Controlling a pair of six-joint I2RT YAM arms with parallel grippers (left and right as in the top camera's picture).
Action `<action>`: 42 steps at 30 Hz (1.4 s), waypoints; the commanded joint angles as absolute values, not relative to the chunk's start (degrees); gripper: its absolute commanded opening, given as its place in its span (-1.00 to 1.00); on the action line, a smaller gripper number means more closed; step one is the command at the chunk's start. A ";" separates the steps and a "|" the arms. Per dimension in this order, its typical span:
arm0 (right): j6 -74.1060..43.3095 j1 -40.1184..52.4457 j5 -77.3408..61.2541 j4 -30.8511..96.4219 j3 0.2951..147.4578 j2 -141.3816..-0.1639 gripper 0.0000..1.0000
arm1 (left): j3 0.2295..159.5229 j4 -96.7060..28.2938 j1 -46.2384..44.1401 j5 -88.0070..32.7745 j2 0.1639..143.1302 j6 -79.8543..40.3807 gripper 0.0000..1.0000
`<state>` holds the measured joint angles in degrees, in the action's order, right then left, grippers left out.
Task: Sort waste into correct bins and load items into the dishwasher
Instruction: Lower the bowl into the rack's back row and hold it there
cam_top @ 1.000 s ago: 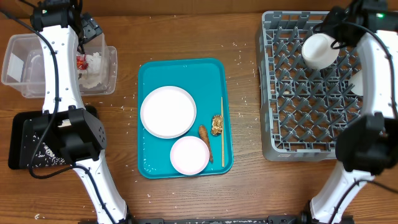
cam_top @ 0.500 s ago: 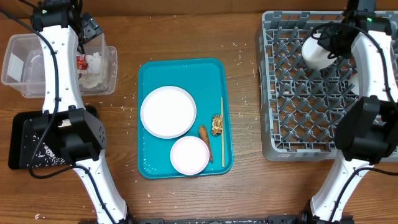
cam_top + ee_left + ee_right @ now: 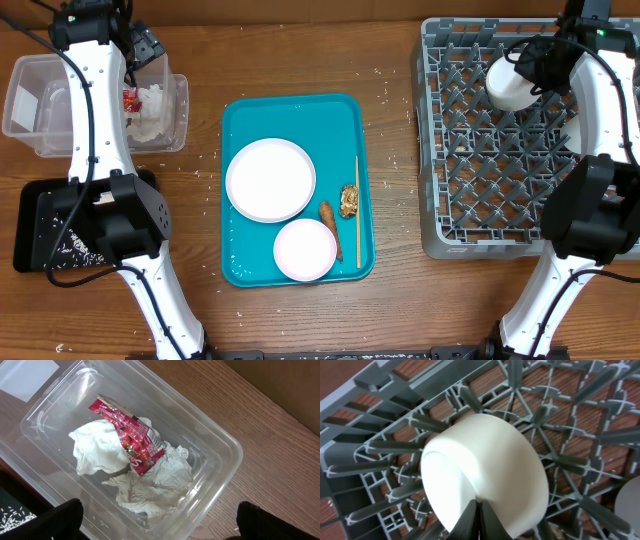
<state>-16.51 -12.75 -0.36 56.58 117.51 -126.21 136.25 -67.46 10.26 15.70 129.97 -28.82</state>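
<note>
I saw the left gripper (image 3: 160,512) with its fingers spread wide, directly above the clear tub (image 3: 220,445). The crumpled napkin (image 3: 150,485) and red-and-white wrapper (image 3: 132,440) lay inside the tub, clear of both fingers. At the right, the right gripper (image 3: 479,510) had its fingers pressed together. Their tips touched the near wall of the small bowl (image 3: 485,460), which sat tilted among the pegs near the grey rack's (image 3: 380,390) far edge.

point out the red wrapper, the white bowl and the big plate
red wrapper (image 3: 132,435), left wrist view, middle of its printed face
bowl (image 3: 490,470), right wrist view, its rounded outer wall
big plate (image 3: 270,180), overhead view, centre of its face
</note>
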 commanded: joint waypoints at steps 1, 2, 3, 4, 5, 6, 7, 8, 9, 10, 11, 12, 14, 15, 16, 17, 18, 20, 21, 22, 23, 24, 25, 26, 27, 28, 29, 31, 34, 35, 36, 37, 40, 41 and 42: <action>-16.45 -13.06 4.45 56.86 117.67 -125.51 -0.93 | 137.01 -67.31 10.37 16.49 128.99 -29.39 1.00; -16.43 -13.17 5.80 57.19 117.67 -125.56 -0.93 | 137.01 -67.29 10.37 16.49 128.99 -29.39 0.99; -16.45 -13.23 6.76 57.45 117.67 -125.60 -0.93 | 137.01 -67.31 10.37 16.49 128.99 -29.39 0.99; -16.47 -13.28 7.88 57.95 117.67 -125.62 -0.93 | 137.01 -67.29 10.37 16.49 128.99 -29.39 0.99; -16.49 -13.39 8.43 58.50 117.67 -125.71 -0.92 | 137.01 -67.29 10.37 16.49 128.99 -29.39 1.00; -16.58 -13.58 8.21 58.94 117.67 -125.82 -0.93 | 137.01 -67.29 10.37 16.49 128.99 -29.39 0.99; -16.71 -13.63 8.03 59.37 117.67 -125.84 -0.92 | 137.01 -67.29 10.37 16.49 128.99 -29.39 0.99; -16.71 -13.63 7.90 59.96 117.67 -125.93 -0.93 | 137.01 -67.29 10.37 16.49 128.99 -29.39 1.00; -16.80 -13.63 7.88 60.51 117.69 -125.93 -0.93 | 137.01 -67.31 10.37 16.49 128.99 -29.39 0.99; -17.12 -13.63 7.92 61.17 117.84 -125.82 -0.92 | 137.01 -67.29 10.37 16.49 128.99 -29.39 1.00; -17.39 -13.61 7.92 61.34 117.89 -125.67 -0.92 | 137.01 -67.31 10.37 16.49 128.99 -29.39 1.00; -17.80 -13.50 7.90 61.47 117.89 -125.32 -0.92 | 137.01 -67.29 10.37 16.51 128.99 -29.39 1.00; -18.24 -13.10 7.64 61.58 117.89 -124.27 -0.92 | 137.01 -67.29 10.37 16.51 128.99 -29.39 1.00; -18.22 -12.80 7.01 61.41 117.89 -123.57 -0.92 | 137.01 -67.29 10.37 16.49 128.99 -29.39 1.00; -17.98 -12.43 5.58 60.90 117.89 -122.69 -0.92 | 137.01 -67.29 10.37 16.49 128.99 -29.39 1.00; -17.21 -12.10 4.27 60.42 117.89 -122.15 -0.92 | 137.01 -67.29 10.37 16.51 128.99 -29.39 1.00; -16.51 -11.62 3.20 59.77 117.89 -121.54 -0.92 | 137.01 -67.31 10.37 16.49 128.99 -29.39 1.00; -16.38 -10.85 2.44 58.52 117.89 -121.12 -0.92 | 137.01 -67.29 10.37 16.49 128.99 -29.39 0.99; -15.97 -10.50 2.07 57.89 117.86 -121.12 -0.92 | 137.01 -67.29 10.37 16.49 128.99 -29.39 1.00; -14.90 -10.20 1.26 57.25 117.75 -121.32 -0.93 | 137.01 -67.29 10.37 16.49 128.99 -29.39 1.00; -14.02 -9.93 0.91 56.86 117.69 -121.69 -0.93 | 137.01 -67.29 10.37 16.49 128.99 -29.39 0.99; -13.54 -9.76 0.95 56.62 117.69 -122.32 -0.92 | 137.01 -67.29 10.37 16.49 128.99 -29.39 0.99; -13.45 -9.74 0.97 56.49 117.69 -122.76 -0.92 | 137.01 -67.31 10.37 16.49 128.99 -29.39 1.00; -13.50 -9.74 1.30 56.38 117.69 -123.61 -0.92 | 137.01 -67.29 10.37 16.49 128.99 -29.39 1.00; -13.52 -9.76 1.61 56.31 117.69 -124.25 -0.92 | 137.01 -67.29 10.37 16.49 128.99 -29.39 1.00; -13.72 -9.78 2.24 56.25 117.69 -125.03 -0.92 | 137.01 -67.31 10.37 16.49 128.99 -29.39 1.00; -13.74 -10.00 3.01 56.23 117.69 -125.62 -0.92 | 137.01 -67.29 10.37 16.49 128.99 -29.39 1.00; -13.72 -10.41 4.95 56.21 117.69 -126.85 -0.92 | 137.01 -67.29 10.37 16.49 128.99 -29.39 1.00; -14.70 -11.16 8.56 56.25 117.69 -127.76 -0.92 | 137.01 -67.31 10.37 16.51 128.99 -29.39 1.00; -15.27 -11.40 9.54 56.25 117.69 -127.76 -0.93 | 137.01 -67.31 10.37 16.51 128.99 -29.39 0.99; -15.22 -11.70 9.63 56.16 117.73 -127.74 -0.93 | 137.01 -67.29 10.37 16.49 128.99 -29.39 1.00; -15.22 -11.99 9.58 56.01 117.82 -127.72 -0.92 | 137.01 -67.31 10.37 16.49 128.99 -29.39 1.00; -15.22 -12.84 9.43 56.23 117.89 -127.72 -0.93 | 137.01 -67.29 10.37 16.49 128.99 -29.39 0.99; -15.25 -13.04 9.41 56.42 117.86 -127.72 -0.92 | 137.01 -67.29 10.37 16.49 128.99 -29.39 1.00; -15.46 -13.23 9.43 56.69 117.89 -127.72 -0.93 | 137.01 -67.31 10.37 16.51 128.99 -29.39 1.00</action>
